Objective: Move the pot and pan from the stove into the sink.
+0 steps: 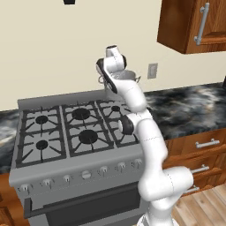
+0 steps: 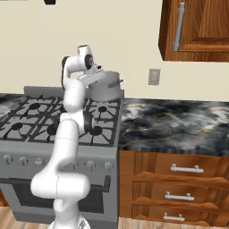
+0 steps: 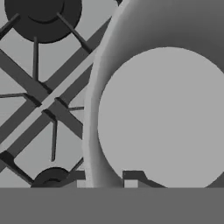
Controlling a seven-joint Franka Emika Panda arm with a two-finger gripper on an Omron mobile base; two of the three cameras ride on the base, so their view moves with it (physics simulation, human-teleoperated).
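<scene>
The silver-grey pot (image 1: 126,79) (image 2: 107,87) stands at the back right burner of the stove (image 1: 79,165) (image 2: 27,152). My gripper (image 1: 115,78) (image 2: 91,76) (image 3: 105,175) comes down on the pot's left rim. In the hand view the two fingertips (image 3: 133,175) sit apart on either side of the pot's wall (image 3: 94,131), not yet shut on it, and the pot's pale inside shows. The pan and the sink are out of view.
A black-and-white marbled counter (image 1: 190,106) (image 2: 174,125) runs right of the stove, with wooden drawers below it. A wooden wall cabinet (image 1: 194,22) (image 2: 197,27) hangs above it. The wall with an outlet (image 1: 152,70) stands close behind the pot. The other burners are bare.
</scene>
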